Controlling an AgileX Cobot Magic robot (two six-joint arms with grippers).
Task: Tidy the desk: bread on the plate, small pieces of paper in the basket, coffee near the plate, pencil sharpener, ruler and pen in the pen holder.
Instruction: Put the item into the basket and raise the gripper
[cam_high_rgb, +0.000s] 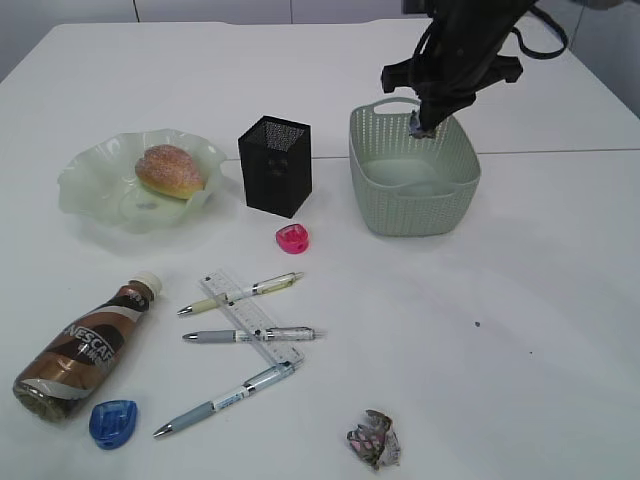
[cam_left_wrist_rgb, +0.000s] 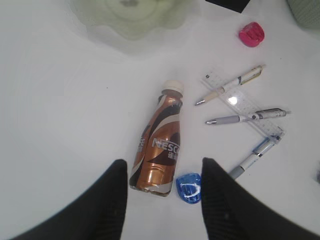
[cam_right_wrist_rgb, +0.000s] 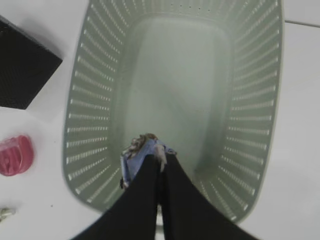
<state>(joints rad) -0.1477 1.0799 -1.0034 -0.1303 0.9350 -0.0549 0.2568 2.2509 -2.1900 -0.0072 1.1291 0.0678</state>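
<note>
I had the right gripper (cam_right_wrist_rgb: 159, 162) pinched tight on a crumpled scrap of blue-grey paper (cam_right_wrist_rgb: 141, 152), poised over the pale green perforated plastic basket (cam_high_rgb: 412, 190) in the upper right of the exterior frame. My left gripper (cam_left_wrist_rgb: 164, 192) stood half spread and empty above the brown Nescafe coffee bottle (cam_left_wrist_rgb: 159, 147), lying lower left. A second crumpled paper (cam_high_rgb: 374, 439) lay at bottom centre.
</note>
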